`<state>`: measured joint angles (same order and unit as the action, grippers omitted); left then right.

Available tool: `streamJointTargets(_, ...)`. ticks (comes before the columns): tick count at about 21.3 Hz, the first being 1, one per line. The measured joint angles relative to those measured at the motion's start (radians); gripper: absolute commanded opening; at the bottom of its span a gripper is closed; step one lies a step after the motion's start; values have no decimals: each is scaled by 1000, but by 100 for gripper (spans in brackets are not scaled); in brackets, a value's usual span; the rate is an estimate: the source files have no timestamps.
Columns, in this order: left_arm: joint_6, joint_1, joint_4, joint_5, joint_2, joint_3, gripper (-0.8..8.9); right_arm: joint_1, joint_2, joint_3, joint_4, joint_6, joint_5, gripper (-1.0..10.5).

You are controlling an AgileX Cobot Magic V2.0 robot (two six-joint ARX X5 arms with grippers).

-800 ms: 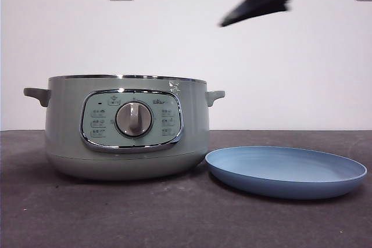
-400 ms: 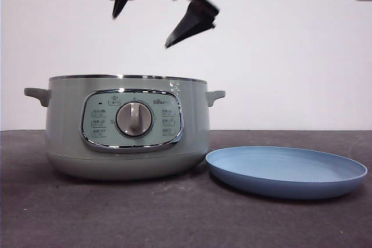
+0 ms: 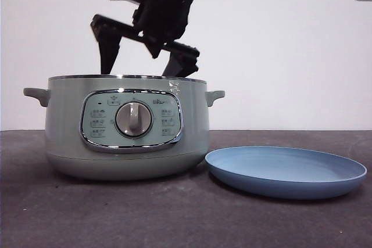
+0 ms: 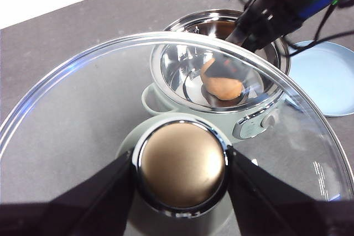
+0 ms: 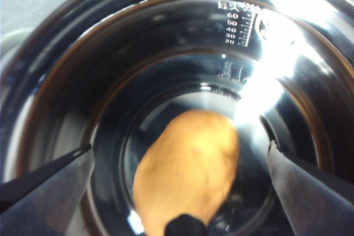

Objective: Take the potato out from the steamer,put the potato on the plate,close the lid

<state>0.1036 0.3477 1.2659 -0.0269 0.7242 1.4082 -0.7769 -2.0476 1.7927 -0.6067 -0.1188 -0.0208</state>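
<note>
Right gripper (image 5: 180, 156), jaws spread wide, one to either side of the potato (image 5: 188, 164), which lies between and below them on the bare steel floor of the steamer (image 3: 125, 143). In the front view the same gripper (image 3: 142, 65) hangs with its jaw tips at the steamer's chrome rim. The potato appears firm, smooth-skinned and moderately heavy; being oval, it is best gripped across its narrow middle, since a hold near either end would likely let it squirm out. The polished wall surrounds the jaws on all sides, so the lift should be straight up, clear of the rim.

Left gripper (image 4: 180, 175), jaws closed on the knob of the lid (image 4: 61, 114), holds the glass lid in the air apart from the steamer; the open pot and the right arm show through the glass. The lid is rigid and breakable, and its knob is the only sound place to hold it.

Beyond the jaws, the plate (image 3: 288, 172) rests on the desk (image 3: 174, 219) just beside the steamer, nothing on it.
</note>
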Motion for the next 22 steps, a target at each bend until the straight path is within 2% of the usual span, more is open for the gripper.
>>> streamJointTargets(6,0,0,7,1,-2,0,-9,-22,-73,0,4,3,62,589)
streamJointTargets(7,0,0,9,1,-2,0,-9,-23,-79,0,3,3,79,550)
streamJointTargets(10,0,0,15,3,-2,0,-9,-24,-84,0,2,3,97,399)
streamJointTargets(13,0,0,15,3,-2,0,-9,-24,-84,0,-2,3,96,108)
streamJointTargets(15,0,0,15,3,-2,0,-9,-24,-84,1,-3,3,96,-17)
streamJointTargets(22,0,0,14,3,-2,0,-9,-26,-26,0,-10,22,100,-17)
